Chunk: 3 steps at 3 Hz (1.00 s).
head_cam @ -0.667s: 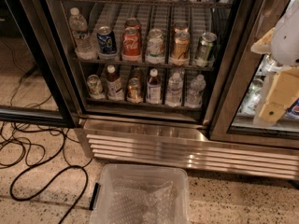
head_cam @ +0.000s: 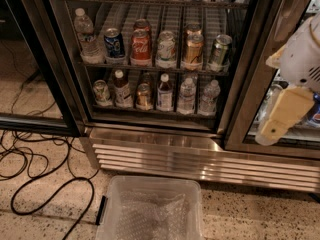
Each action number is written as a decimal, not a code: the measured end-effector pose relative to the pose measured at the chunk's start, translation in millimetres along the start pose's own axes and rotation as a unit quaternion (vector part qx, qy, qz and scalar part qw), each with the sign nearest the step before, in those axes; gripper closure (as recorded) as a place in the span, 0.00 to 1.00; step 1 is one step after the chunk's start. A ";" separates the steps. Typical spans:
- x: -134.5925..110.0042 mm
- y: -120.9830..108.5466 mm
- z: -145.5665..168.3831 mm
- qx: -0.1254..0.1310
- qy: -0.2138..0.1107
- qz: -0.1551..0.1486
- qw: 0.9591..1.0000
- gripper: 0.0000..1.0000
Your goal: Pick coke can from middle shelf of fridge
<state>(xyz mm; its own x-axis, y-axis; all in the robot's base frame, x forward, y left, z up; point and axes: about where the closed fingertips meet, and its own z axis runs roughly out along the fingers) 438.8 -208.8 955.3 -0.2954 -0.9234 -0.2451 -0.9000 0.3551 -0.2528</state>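
Gripper (head_cam: 281, 111) at the right edge of the view, in front of the fridge's (head_cam: 165, 154) closed right-hand door, well apart from the open compartment. It carries nothing. Its fingers are apart.

Coke can (head_cam: 141, 47) stands upright at the front of the middle shelf (head_cam: 150, 67), second can from the left. A blue can (head_cam: 114, 42) is just beside it on the left and a pale green-and-white can (head_cam: 166, 49) just beside it on the right. What looks like another can stands right behind it, though the back row is dim.

Lower rack holds mostly small bottles. A clear plastic bin (head_cam: 150, 209) sits on the floor below the fridge, with black cables (head_cam: 30, 159) to its left.

Step in hand, by my reading: approach. The can is untouched and no reach has begun.

Next move calls for:
- carrying the arm left and down, level with the middle shelf;
- entering past the door frame;
- approaching the red can straight from the front, as its neighbours leave little room either side.

Risk: nudging the blue can or the pale one.
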 end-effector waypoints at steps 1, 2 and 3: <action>-0.1 19.7 43.8 0.009 -0.013 0.077 0.997 0.00; 3.1 33.8 83.6 0.019 -0.035 0.132 0.990 0.00; 1.4 35.3 86.3 0.017 -0.040 0.136 0.990 0.00</action>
<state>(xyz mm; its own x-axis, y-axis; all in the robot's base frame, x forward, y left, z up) 434.3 -184.9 865.2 -0.4973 -0.7796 -0.3807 -0.7793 0.5942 -0.1989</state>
